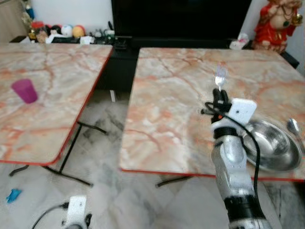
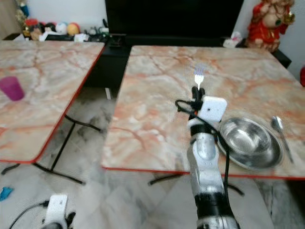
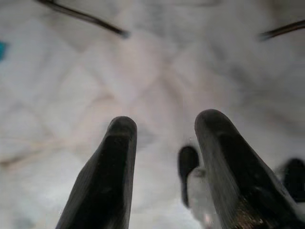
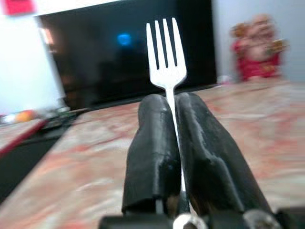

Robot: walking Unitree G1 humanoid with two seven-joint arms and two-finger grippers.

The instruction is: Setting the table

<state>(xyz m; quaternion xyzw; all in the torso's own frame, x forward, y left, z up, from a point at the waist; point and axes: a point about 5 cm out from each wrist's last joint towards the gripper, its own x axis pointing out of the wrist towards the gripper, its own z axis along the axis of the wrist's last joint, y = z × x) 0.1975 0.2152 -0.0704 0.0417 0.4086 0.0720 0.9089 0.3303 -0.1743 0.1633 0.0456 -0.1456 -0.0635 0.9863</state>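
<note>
Right gripper [image 2: 197, 95] clenches a fork [image 4: 165, 52] above the table [image 2: 157, 119] — bowl [image 2: 248, 140] and spoon [image 2: 279, 126] already sit near its front right corner; left gripper [image 3: 164, 157] hangs parted.

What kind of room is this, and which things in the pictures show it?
Probably a home living or dining room: two marble-patterned folding tables, a big dark television against the wall, and a red figurine beside it. The right gripper holds a fork near a steel bowl.

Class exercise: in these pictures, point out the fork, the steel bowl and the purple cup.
fork [image 4: 166, 52]: right wrist view, on its tines above the shut fingers.
steel bowl [image 2: 248, 142]: right eye view, on its inner wall.
purple cup [image 1: 25, 90]: left eye view, on its side.
</note>
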